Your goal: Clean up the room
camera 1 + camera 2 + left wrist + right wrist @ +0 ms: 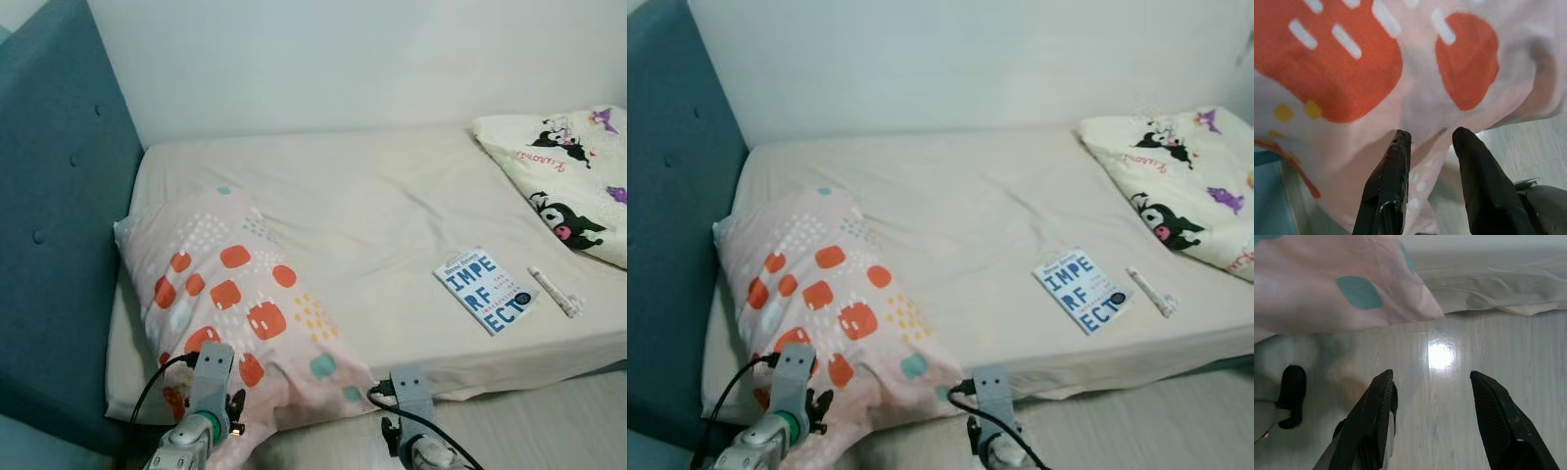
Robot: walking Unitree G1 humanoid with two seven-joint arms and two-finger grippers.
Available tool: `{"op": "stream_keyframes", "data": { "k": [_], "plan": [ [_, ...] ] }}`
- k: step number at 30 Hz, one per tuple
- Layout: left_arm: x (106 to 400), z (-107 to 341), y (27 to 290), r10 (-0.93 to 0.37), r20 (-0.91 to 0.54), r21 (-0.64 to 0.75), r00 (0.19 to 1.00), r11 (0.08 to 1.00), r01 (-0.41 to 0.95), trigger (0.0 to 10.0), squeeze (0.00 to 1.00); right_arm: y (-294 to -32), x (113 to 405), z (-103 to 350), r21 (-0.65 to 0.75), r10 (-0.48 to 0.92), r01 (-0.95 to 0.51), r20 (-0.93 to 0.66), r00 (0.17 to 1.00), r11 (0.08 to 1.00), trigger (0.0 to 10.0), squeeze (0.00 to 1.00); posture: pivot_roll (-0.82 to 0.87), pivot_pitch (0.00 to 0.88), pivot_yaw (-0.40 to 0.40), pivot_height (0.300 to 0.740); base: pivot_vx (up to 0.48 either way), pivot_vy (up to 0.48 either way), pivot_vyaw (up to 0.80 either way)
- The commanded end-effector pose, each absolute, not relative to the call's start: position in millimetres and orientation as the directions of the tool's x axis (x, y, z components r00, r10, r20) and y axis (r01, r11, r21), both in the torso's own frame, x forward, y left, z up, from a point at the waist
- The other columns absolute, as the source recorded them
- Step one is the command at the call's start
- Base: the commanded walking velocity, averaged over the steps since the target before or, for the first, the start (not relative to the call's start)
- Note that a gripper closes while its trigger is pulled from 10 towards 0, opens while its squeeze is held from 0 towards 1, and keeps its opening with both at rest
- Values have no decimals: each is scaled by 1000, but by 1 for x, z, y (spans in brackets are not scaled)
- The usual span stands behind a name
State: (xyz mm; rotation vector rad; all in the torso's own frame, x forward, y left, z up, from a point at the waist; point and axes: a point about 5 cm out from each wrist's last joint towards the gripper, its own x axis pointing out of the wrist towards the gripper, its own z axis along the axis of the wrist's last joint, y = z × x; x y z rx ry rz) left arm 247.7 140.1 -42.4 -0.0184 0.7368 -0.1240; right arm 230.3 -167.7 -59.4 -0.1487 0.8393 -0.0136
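A bed carries a patterned pillow at 8 o'clock, a book and pen at 4. The left gripper, fingers apart, touches the pillow's hanging edge; the right gripper hangs spread above the floor.

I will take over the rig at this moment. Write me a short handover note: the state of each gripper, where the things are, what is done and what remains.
Left gripper: open, fingers at the lower edge of the pink patterned pillow, holding nothing.
Right gripper: open, empty, over the wooden floor beside the bed.
Things: the pillow lies askew, its corner hanging off the front edge of the bed. A book and a white pen-like object lie on the sheet near the front edge. A cartoon-print blanket lies bunched at the far right.
Done: nothing visibly tidied.
Left: probably straighten the pillow, clear the book and pen-like object, tidy the blanket.
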Motion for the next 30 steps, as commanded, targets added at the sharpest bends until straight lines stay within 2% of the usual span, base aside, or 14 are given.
{"op": "stream_keyframes", "data": {
  "k": [1, 5, 9, 13, 23, 30],
  "plan": [
    [222, -62, 149, -98, -743, -57, 662, 995, 82, 10000, 0, -165, 212, -72, -115, -50, -73, -808, 587, 991, 10000, 0, 31, 0, 56, 740, 0, 0, 0],
    [216, -66, 151, -92, -760, -57, 643, 996, 75, 10000, 0, -164, 208, -75, -107, -42, -80, -822, 568, 991, 10000, 0, 31, 0, 56, 740, 0, 0, 0],
    [205, -73, 151, -85, -791, -20, 606, 993, 114, 10000, 0, -158, 199, -80, -15, 9, -40, -851, 525, 999, 10000, 0, 27, 0, 57, 740, 0, 0, 0],
    [207, -73, 136, -118, -784, -14, 609, 985, 173, 10000, 0, -159, 189, -86, -9, 11, -40, -880, 475, 999, 10000, 0, 28, 0, 44, 740, 0, 0, 0],
    [206, -74, 133, -110, -788, -46, 606, 992, 121, 10000, 0, -157, 185, -88, -15, 4, -38, -886, 464, 999, 10000, 0, -5, 0, 39, 740, 0, 0, 0],
    [207, -75, 131, -68, -802, -3, 593, 994, 110, 10000, 0, -148, 184, -88, 10, 26, -38, -890, 455, 999, 10000, 0, 22, 0, 38, 740, 0, 0, 0]
  ]
}}
